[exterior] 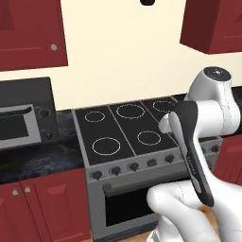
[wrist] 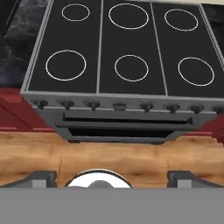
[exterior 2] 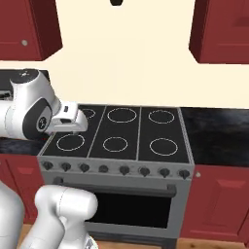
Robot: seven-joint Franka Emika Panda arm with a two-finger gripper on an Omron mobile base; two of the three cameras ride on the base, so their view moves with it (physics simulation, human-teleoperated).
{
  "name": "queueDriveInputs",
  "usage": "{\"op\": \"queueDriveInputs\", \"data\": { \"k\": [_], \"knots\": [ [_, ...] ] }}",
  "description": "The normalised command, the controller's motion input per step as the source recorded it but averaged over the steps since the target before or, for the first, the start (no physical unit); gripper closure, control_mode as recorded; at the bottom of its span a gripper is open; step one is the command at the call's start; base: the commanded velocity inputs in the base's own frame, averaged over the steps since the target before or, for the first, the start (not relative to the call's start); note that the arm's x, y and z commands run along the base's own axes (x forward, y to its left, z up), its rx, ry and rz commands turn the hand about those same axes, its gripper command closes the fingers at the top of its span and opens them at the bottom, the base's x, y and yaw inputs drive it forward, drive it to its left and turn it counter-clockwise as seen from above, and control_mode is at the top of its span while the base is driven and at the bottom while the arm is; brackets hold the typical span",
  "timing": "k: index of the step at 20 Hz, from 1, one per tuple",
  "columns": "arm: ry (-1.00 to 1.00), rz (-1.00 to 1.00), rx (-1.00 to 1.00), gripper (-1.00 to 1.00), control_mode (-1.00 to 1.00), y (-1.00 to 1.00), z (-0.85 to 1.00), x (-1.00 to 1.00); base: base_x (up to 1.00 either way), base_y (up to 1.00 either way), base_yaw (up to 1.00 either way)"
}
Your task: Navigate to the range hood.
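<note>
The gripper [wrist: 112, 178] is seen in the hand view as two small dark finger tips standing wide apart at the bottom of the frame, with nothing held between them. It points down and forward over a strip of light wooden floor [wrist: 131, 157] towards the front of the steel stove with the black cooktop [wrist: 122, 48].

The stove carries six white-ringed burners in two rows of three, a row of dark control knobs [wrist: 146, 106] along its front panel, and a dark oven door with a bar handle [exterior 2: 126, 187] beneath. Black mottled counter [exterior 2: 214, 133] adjoins the stove on both sides, over dark red base cabinets [exterior 2: 216, 204]. In the left base view, a black microwave with a grey door [exterior: 21, 120] stands on the counter to the left of the stove. Dark red wall cabinets [exterior: 28, 33] hang to either side of a cream wall [exterior: 123, 56].

The range hood [exterior: 147, 2] appears as a small dark rounded edge at the very top of the cream wall, directly above the stove, between the wall cabinets; it is likewise visible at the top edge of the right base view [exterior 2: 115, 2].

The white arm with dark joints [exterior: 198, 142] is folded, its wrist and hand raised in front of the stove.
</note>
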Motion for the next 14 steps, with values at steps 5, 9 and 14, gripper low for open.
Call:
{"op": "queueDriveInputs", "data": {
  "k": [5,9,14],
  "knots": [
    [0.00,0.00,0.00,-1.00,1.00,0.00,0.00,0.00,1.00,0.00,0.00],
    [0.00,0.00,0.00,-1.00,1.00,0.00,0.00,0.00,1.00,-0.16,0.11],
    [0.00,0.00,0.00,-1.00,1.00,0.00,0.00,0.00,1.00,-0.41,0.44]
  ]
}}
